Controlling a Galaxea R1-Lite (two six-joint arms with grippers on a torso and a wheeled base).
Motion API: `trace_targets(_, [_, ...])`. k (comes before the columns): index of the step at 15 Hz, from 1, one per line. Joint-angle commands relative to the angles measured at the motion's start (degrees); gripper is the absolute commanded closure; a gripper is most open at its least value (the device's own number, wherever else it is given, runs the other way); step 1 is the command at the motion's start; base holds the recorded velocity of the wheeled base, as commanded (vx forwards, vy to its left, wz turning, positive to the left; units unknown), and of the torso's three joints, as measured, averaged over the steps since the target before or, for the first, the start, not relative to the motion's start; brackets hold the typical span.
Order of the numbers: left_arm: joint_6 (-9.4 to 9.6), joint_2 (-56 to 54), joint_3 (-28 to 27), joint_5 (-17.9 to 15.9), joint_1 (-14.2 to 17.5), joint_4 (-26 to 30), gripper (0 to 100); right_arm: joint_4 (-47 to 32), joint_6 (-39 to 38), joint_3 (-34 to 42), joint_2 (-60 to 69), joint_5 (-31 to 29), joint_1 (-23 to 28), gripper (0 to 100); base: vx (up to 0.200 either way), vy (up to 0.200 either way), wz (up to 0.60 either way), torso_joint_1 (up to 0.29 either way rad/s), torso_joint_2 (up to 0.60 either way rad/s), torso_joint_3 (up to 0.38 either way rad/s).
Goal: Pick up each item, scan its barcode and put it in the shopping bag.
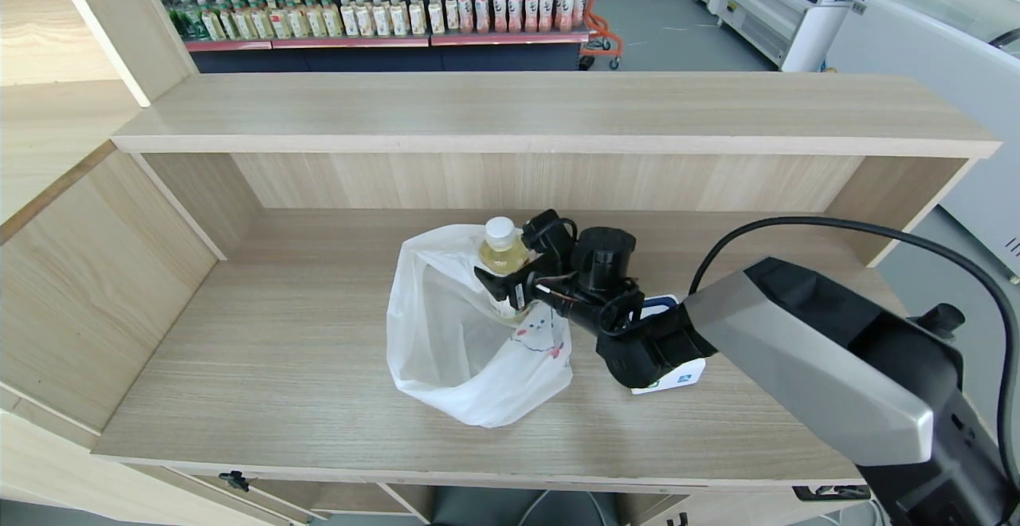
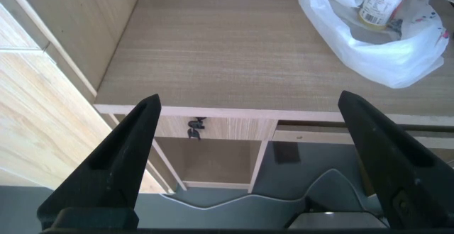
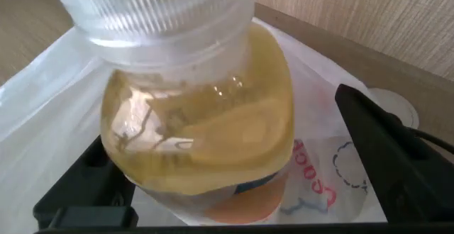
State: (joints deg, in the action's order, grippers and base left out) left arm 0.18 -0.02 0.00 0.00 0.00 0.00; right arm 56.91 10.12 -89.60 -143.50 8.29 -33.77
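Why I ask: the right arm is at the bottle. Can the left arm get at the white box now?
Probably not easily: the left end effector hangs open beyond the counter's front edge, with the shopping bag and right arm between it and the white box.

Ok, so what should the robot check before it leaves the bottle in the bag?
1. Bottle held firmly: no. The right end effector is open, with a finger on each side of it.
2. Shopping bag open at the top: ok.
3. Bottle above the opening: ok. Its lower part is already inside the bag's mouth.
4. Barcode scanned: cannot tell.
5. Left end effector out of the way: ok. It is open, at the front edge of the counter, well apart from the bag.
6. Bag will stay put when the bottle drops: cannot tell. Nothing holds it.
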Motion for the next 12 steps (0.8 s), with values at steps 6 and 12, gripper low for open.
trace_targets(6, [-0.01, 0.0, 0.0, 0.0, 0.0, 0.0, 0, -7.0, -8.4, 2.7, 11.0, -1.1, 0.0, 0, 0.0, 0.0, 0.0, 0.0, 0.0, 0.0])
trace_targets(12, [-0.09, 0.0, 0.0, 0.0, 0.0, 0.0, 0, -8.5, -16.1, 18.8, 28.6, -1.3, 5.0, 0, 0.0, 0.0, 0.0, 0.0, 0.0, 0.0])
